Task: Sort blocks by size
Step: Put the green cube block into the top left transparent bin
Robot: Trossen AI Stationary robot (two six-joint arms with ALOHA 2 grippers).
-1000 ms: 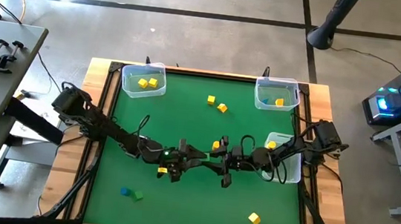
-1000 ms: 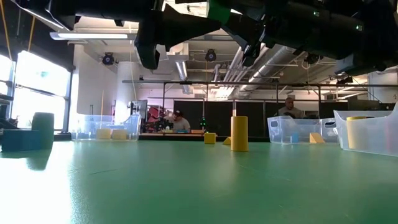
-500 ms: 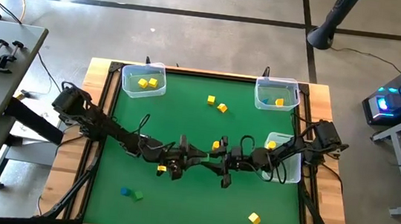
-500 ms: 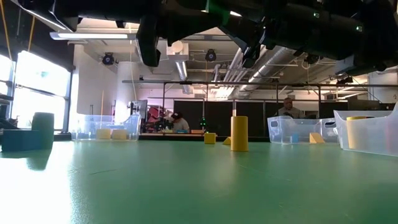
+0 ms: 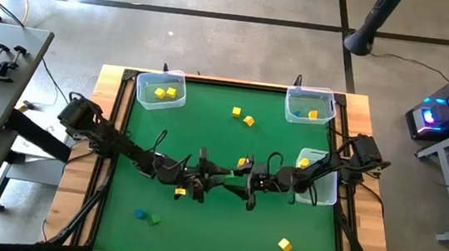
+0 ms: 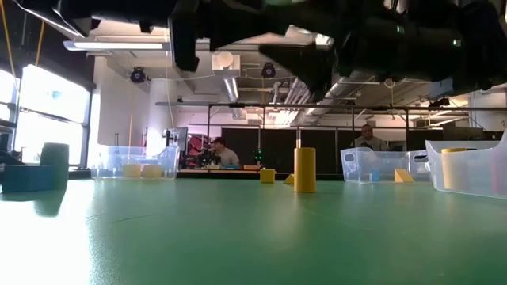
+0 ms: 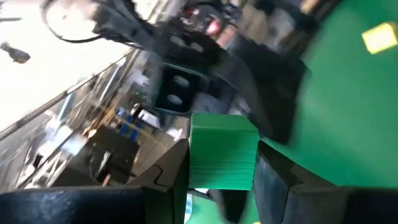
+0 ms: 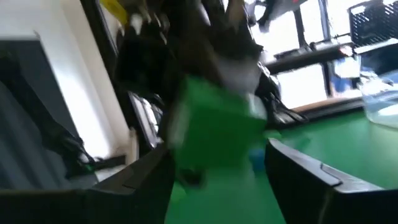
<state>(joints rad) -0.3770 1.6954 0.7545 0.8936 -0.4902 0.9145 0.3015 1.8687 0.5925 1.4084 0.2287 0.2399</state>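
Yellow block (image 5: 180,192) beside left fingers (image 7: 168,177)

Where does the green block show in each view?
High view: near the centre, between the two grippers.
Low view: not visible.
Left wrist view: green block at centre, held in the left gripper.
Right wrist view: centre, blurred.
Shared landmark: the green mat.
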